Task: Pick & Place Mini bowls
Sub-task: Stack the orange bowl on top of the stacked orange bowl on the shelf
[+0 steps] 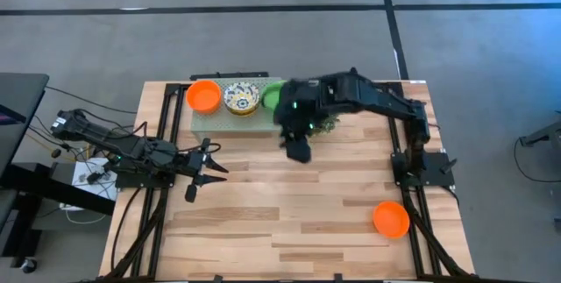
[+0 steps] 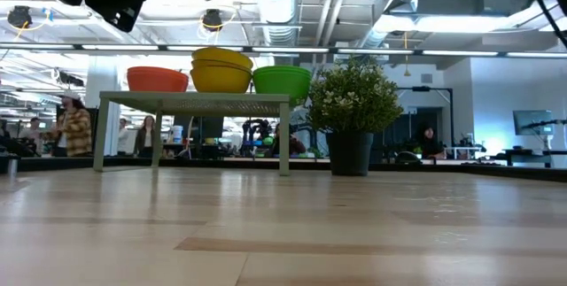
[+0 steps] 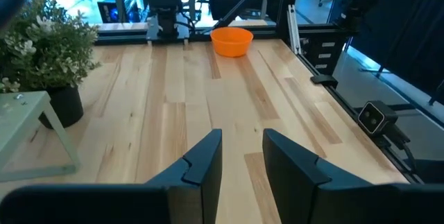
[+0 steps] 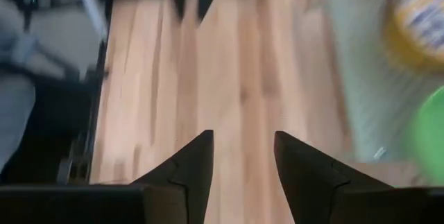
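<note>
Above the table centre, the right gripper (image 1: 299, 150) hangs spread and empty; swinging low risks clipping the plant (image 1: 326, 123) or green bowl (image 1: 272, 95).

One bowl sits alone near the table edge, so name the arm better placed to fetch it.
Right, probably. The lone orange bowl lies on the right arm's side, near its base. The right hand is empty and open; the left hand waits across the table.

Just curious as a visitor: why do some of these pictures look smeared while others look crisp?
Right wrist view: the wooden table and bright green bowl are streaked with motion blur. High view: the right gripper is smeared too. Left wrist view: the red-orange bowl is crisp.
</note>
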